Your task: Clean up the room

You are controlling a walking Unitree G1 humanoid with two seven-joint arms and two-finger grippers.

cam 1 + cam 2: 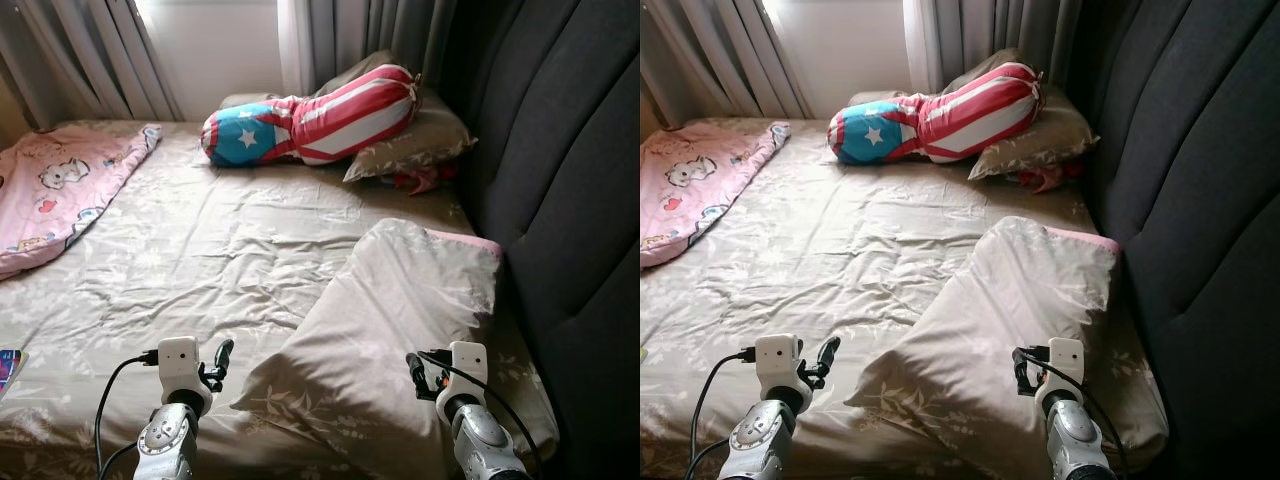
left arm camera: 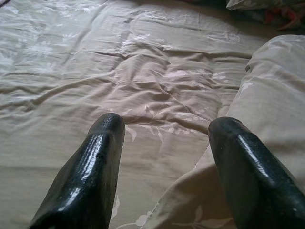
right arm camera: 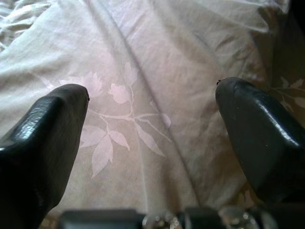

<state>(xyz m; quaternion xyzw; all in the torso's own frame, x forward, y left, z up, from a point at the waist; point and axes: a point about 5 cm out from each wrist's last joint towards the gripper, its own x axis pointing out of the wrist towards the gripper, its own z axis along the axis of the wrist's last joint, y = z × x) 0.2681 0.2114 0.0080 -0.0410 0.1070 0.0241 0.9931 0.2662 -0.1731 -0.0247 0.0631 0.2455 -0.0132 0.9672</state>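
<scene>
A beige floral pillow (image 1: 390, 330) lies askew on the bed's near right side, by the dark headboard (image 1: 570, 200). My left gripper (image 1: 222, 352) hovers open just off the pillow's left corner, over the wrinkled beige sheet (image 1: 200, 260). In the left wrist view the left gripper (image 2: 164, 126) has bare sheet between its fingers, and the pillow (image 2: 276, 95) edge lies under one finger. My right gripper (image 1: 415, 368) is open above the pillow. The right wrist view looks along the open right gripper (image 3: 152, 95) slantwise down at the pillow's cloth (image 3: 143, 71), with nothing held.
A flag-patterned bolster (image 1: 310, 115) rests on another beige pillow (image 1: 420, 140) at the far end, with a red cloth (image 1: 425, 178) beside it. A pink blanket (image 1: 60, 190) covers the far left. A small colourful object (image 1: 8, 365) sits at the left edge. Curtains (image 1: 90, 50) hang behind.
</scene>
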